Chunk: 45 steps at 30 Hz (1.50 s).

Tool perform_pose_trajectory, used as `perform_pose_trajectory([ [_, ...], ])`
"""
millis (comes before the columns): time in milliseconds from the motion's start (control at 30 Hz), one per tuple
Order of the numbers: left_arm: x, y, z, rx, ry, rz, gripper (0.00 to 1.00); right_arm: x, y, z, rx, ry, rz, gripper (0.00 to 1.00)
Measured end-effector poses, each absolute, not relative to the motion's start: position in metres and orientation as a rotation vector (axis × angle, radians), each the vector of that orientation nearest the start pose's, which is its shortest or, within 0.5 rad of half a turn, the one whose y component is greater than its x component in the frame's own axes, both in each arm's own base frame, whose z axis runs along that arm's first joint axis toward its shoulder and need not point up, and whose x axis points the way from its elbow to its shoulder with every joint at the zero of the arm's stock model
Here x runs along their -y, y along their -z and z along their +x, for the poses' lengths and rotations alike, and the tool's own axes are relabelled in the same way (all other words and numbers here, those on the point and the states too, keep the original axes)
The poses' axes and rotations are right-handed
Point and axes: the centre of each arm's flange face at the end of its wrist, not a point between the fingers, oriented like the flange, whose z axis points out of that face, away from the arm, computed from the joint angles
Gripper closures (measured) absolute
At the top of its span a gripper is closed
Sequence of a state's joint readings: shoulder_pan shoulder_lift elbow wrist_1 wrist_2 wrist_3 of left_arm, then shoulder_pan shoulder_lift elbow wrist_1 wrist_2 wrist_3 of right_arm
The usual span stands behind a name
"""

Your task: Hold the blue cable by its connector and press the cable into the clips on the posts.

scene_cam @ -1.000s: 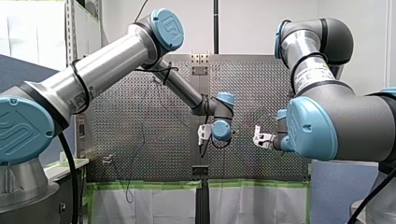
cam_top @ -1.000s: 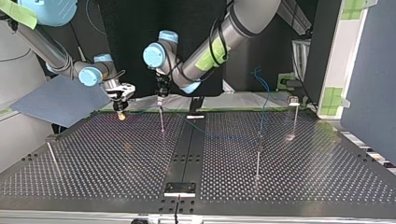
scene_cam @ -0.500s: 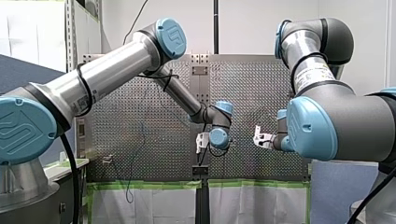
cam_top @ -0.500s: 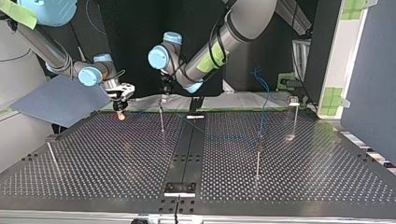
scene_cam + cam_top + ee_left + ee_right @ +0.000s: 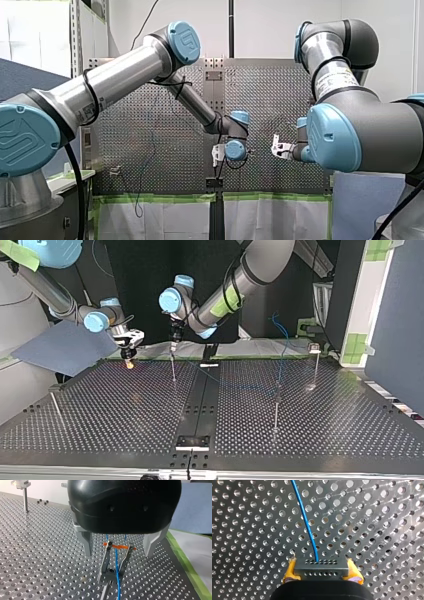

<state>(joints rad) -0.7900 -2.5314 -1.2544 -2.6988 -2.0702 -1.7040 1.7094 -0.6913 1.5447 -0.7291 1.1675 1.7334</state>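
Observation:
In the right wrist view my right gripper [image 5: 321, 566] is shut on the grey connector [image 5: 320, 570], yellow pads [image 5: 290, 567] against its two ends. The blue cable [image 5: 305, 517] leaves the connector over the perforated plate. In the left wrist view my left gripper [image 5: 118, 555] stands open, its metal fingers [image 5: 86, 542] wide on either side of a clip [image 5: 111, 560] with an orange band on a post. The blue cable [image 5: 116, 567] runs through that clip. In the top view my left gripper [image 5: 173, 342] hangs just above this post [image 5: 173, 369], and my right gripper [image 5: 129, 349] is beside it.
Three more clip posts stand on the perforated table [image 5: 125, 420]: one near the left edge [image 5: 56, 407], one right of the middle [image 5: 276, 410] and one at the back right [image 5: 315, 360]. A blue sheet [image 5: 60, 347] lies behind the right arm. Green tape edges the table.
My left arm's wrist has shifted slightly toward the top view's right, its gripper staying over the post. The right arm and the connector have not moved.

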Motion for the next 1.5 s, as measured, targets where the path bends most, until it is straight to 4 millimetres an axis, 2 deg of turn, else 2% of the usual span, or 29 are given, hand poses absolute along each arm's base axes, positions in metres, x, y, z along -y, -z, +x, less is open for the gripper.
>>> perform_pose_trajectory([
  [733, 0.577, -0.053, 0.446, -1.765, 0.235, 0.217, 0.0, 0.633, -0.028, 0.263, 1.168, -1.658, 1.648, 1.0],
  [1067, 0.572, -0.054, 0.438, -1.808, 0.173, 0.244, 0.0, 0.633, -0.028, 0.263, 1.167, -1.657, 1.648, 1.0],
  [1167, 0.574, -0.063, 0.425, -1.818, 0.154, 0.256, 0.0, 0.633, -0.028, 0.263, 1.167, -1.657, 1.648, 1.0],
  [1500, 0.588, -0.1, 0.355, -1.79, 0.168, 0.293, 0.0, 0.635, -0.028, 0.26, 1.167, -1.652, 1.645, 1.0],
])
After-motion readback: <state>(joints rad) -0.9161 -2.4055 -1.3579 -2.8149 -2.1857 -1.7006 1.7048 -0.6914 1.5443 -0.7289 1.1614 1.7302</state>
